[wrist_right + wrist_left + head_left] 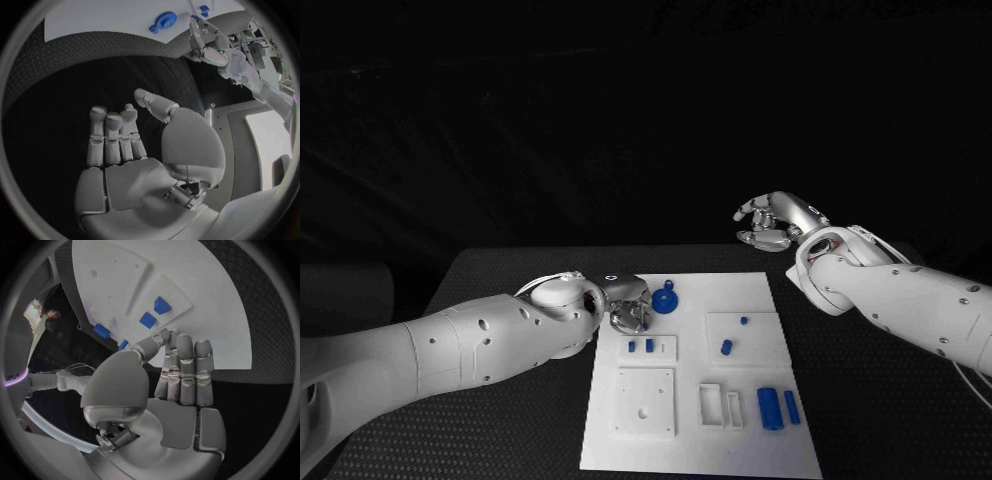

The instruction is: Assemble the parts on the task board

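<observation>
Head view first: the left hand (pixel 626 305) sits low at the board's (pixel 747 455) far-left edge, fingers curled down onto the white surface, right beside the blue round part (pixel 665 299). Whether it actually touches that part, I can't tell from up here. Left wrist view helps: the left hand (pixel 181 385) has its fingers straight and close together, tips over the board's (pixel 206 305) edge, and a small blue piece sits between thumb and finger, so it holds that. Just past the fingertips lie two small blue blocks (pixel 154 313) on a raised plate.

Over to the right hand (pixel 776 222): it hangs in the air beyond the board's far-right corner, well apart from every part, fingers loosely bent and empty. Right wrist view agrees, with the right hand (pixel 134 145) part open, fingers close together, over the black table (pixel 81 70), gripping nothing. At the far side of that picture the round part (pixel 164 21) lies on the board (pixel 94 20), with the left hand (pixel 209 45) next to it.

Out across the board in the head view: a small blue peg (pixel 727 347) near the middle, two long blue bars (pixel 779 407) at the near-right, beside two white frames (pixel 723 404).
</observation>
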Controlling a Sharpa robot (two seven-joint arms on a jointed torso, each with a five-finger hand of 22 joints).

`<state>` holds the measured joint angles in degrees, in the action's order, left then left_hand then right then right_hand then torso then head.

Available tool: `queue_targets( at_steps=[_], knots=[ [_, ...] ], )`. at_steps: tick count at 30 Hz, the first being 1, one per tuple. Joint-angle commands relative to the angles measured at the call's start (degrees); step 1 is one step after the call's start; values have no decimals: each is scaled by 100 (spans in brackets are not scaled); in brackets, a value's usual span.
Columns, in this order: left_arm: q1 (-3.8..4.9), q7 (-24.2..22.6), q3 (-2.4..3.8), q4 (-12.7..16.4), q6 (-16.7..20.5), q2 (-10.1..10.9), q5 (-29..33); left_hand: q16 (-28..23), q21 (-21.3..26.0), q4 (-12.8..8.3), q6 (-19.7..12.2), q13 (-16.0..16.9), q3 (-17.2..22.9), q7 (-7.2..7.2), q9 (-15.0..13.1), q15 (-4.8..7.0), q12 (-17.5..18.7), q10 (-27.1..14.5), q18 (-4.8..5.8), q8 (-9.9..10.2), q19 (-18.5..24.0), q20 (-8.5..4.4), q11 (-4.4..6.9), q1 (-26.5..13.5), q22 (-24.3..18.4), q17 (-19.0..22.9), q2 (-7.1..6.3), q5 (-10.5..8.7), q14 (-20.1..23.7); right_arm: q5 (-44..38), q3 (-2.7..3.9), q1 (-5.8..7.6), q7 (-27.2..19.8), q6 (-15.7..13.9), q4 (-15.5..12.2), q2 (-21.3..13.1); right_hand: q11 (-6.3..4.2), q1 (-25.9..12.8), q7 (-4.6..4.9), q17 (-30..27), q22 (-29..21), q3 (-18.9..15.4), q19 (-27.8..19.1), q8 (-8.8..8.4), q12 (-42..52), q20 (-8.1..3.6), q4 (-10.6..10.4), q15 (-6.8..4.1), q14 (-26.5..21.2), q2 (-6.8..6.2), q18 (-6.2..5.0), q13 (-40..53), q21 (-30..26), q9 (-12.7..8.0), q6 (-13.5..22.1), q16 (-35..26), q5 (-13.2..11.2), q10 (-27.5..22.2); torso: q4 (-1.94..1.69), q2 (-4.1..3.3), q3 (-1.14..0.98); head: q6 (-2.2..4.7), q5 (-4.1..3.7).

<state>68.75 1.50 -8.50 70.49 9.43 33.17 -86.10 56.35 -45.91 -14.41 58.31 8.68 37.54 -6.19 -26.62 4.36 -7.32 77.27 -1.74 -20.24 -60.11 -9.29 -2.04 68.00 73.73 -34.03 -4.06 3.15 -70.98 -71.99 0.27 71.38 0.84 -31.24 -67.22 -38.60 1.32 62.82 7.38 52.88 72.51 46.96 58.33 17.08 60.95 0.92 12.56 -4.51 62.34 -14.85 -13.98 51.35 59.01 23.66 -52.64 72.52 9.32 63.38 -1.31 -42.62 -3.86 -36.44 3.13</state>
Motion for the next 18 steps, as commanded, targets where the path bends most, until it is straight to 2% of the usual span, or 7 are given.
queue_targets(
  at_steps=[1, 10, 18],
  knots=[
    [-2, 91, 0, -35, 38, -5, 46, -33, 16, 30, -33, 11, 12, -13, -13, -41, 47, -39, -322, 38, 27, -31, -40, 27, 9, -14, 101, 37, 1, -11, 4, 2, -56, 54, -9, -5, -4, -20, 37, -7, 3, -41, -27, -24, -21, 4, 7, -16, -28, 20, -102, -7, -33, -5, -7, -9, 14, -34, -1, 1, 0, 0, 0],
    [-2, 120, 0, -42, 79, 1, 60, -38, 27, 36, -134, 25, 37, -52, -14, -54, 84, -50, -327, 95, 42, -17, -52, 32, 27, -51, 203, 72, 16, -11, 4, 2, -56, 58, -11, -13, -4, -29, 37, -8, 4, -46, -28, -24, -20, 5, 1, -15, -29, 21, -102, -10, -34, -6, -5, -8, 24, -35, -1, -3, 3, 3, 8],
    [-2, 156, 0, -62, 39, 12, 70, -40, 29, 35, -153, 31, 43, -59, -17, -56, 93, -50, -328, 106, 45, -13, -54, 30, 34, -63, 229, 75, 20, -9, 4, 1, -68, 64, -7, -10, -4, -42, 38, -10, 4, -51, -29, -24, -18, 7, -8, -15, -30, 22, -102, -12, -34, -7, -4, -7, 34, -36, 0, -1, 3, 2, 17]
  ],
)
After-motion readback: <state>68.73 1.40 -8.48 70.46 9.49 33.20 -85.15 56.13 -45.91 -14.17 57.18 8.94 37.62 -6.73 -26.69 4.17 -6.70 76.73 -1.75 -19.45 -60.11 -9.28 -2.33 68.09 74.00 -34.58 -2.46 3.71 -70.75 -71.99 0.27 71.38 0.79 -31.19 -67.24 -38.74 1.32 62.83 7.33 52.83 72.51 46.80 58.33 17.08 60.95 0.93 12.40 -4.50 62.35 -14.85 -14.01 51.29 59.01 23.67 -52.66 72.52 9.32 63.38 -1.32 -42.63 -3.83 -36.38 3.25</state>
